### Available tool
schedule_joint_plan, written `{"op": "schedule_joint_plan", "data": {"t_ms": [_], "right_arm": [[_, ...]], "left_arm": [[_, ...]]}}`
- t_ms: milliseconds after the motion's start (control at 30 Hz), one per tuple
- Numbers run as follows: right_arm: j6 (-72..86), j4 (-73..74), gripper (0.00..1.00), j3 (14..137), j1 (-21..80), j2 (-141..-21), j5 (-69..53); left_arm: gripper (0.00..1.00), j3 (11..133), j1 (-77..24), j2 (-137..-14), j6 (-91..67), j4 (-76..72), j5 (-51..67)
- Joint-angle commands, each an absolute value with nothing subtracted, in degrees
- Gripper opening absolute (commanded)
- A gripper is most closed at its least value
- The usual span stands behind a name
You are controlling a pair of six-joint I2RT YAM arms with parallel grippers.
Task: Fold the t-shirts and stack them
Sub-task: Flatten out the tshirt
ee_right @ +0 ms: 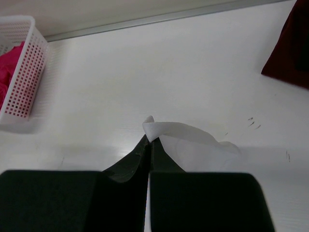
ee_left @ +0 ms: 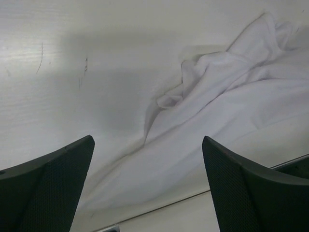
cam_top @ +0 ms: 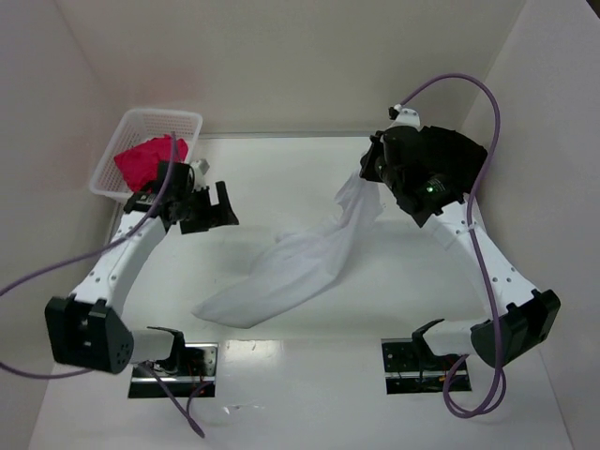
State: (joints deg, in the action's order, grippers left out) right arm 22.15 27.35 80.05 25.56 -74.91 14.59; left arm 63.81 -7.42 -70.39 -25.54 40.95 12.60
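A white t-shirt (cam_top: 298,262) trails crumpled across the table from the back right down toward the front left. My right gripper (cam_top: 372,174) is shut on the shirt's upper end and holds it lifted; in the right wrist view a fold of white cloth (ee_right: 166,129) sticks out of the closed tips (ee_right: 148,141). My left gripper (cam_top: 220,208) hovers open to the left of the shirt. In its wrist view the wide-apart fingers (ee_left: 63,169) frame the white cloth (ee_left: 231,96) lying below, and nothing is between them. A pink t-shirt (cam_top: 145,161) lies bunched in the basket.
The white lattice basket (cam_top: 155,116) stands at the back left corner, also seen in the right wrist view (ee_right: 29,72). A dark red t-shirt (ee_right: 289,53) lies at the right edge of the right wrist view. White walls enclose the table on three sides.
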Motion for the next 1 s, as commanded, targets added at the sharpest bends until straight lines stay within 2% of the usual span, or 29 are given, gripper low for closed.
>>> {"op": "schedule_joint_plan", "data": {"t_ms": [0, 167, 333, 700, 967], "right_arm": [[25.48, 23.64, 0.00, 76.83, 25.66, -74.54, 14.85], [27.94, 23.64, 0.00, 74.80, 25.66, -73.13, 15.90], [30.05, 24.69, 0.00, 73.56, 25.14, -71.99, 17.48], [36.12, 31.37, 0.00, 67.76, 24.53, -63.81, 22.15], [41.39, 33.66, 0.00, 61.18, 24.52, -59.07, 21.10]], "left_arm": [[1.00, 68.64, -9.57, -79.70, -18.63, 32.79, 17.05], [1.00, 75.30, -16.42, -93.75, -13.46, 31.55, 18.98], [0.99, 78.04, -19.95, -100.44, -12.93, 30.15, 20.29], [0.95, 80.50, -23.02, -107.58, -11.25, 28.48, 24.60], [0.88, 84.02, -26.37, -111.53, -10.63, 29.00, 25.14]]}}
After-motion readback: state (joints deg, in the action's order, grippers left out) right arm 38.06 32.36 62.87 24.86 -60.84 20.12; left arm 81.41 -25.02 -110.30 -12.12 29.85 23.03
